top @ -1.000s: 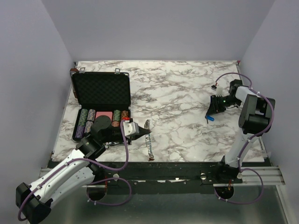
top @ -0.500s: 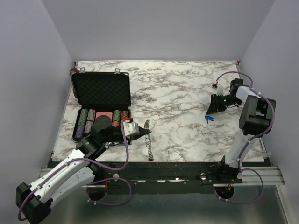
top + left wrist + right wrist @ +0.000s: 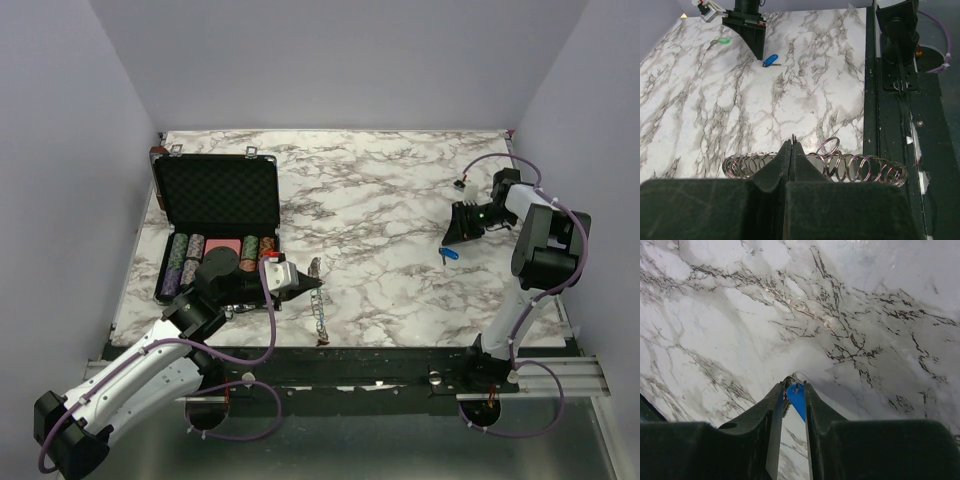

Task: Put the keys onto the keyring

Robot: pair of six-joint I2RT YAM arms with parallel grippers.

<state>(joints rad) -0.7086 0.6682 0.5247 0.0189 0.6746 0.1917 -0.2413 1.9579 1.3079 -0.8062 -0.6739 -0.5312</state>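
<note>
Black foam-lined case point(image 3: 216, 196) open near left table edge, lid upright. Rows of striped poker chips point(image 3: 190, 255) inside tray. White marble-patterned tabletop point(image 3: 380, 200) underneath.

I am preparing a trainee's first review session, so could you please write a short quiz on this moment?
1. True or false: the left gripper has its jaws wide open above the keyring.
2. Which key lies right at the tips of the right gripper? A: red. B: blue. C: green.
3. Fill in: in the left wrist view, the key lying farthest from the camera, beyond the right gripper, is the ___ key.

Key:
1. False: the jaws are closed, with a loop of the keyring showing at their tips.
2. B, the blue key.
3. Green: the green key.
</note>
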